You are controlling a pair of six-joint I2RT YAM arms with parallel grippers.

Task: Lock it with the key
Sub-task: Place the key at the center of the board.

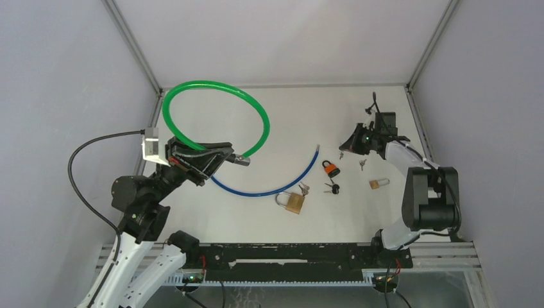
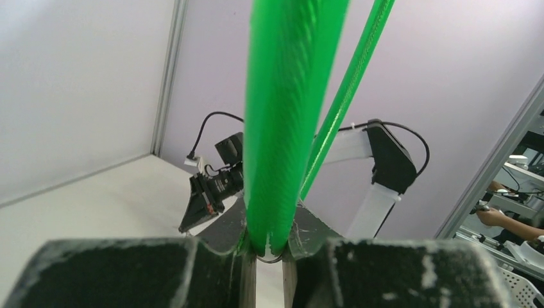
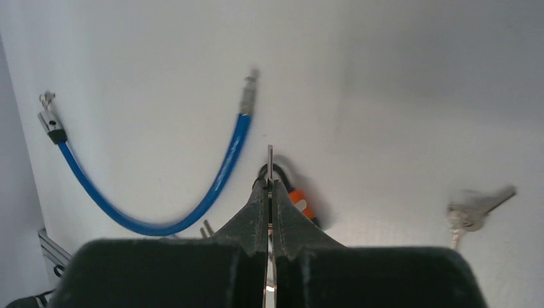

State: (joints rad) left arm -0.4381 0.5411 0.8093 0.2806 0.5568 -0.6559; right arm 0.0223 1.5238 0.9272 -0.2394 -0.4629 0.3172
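Key, thin, light and slippery, is pinched in my closed right tool near the table's right edge. My left tool, narrowly open, clamps the springy green cable lock toward the far-left corner; holding near its end seems steadiest.

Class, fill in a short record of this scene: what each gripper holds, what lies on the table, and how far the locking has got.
left gripper: shut on green cable
right gripper: shut on key
on table: blue cable, orange padlock, brass padlock, loose keys
progress: key not yet in any lock
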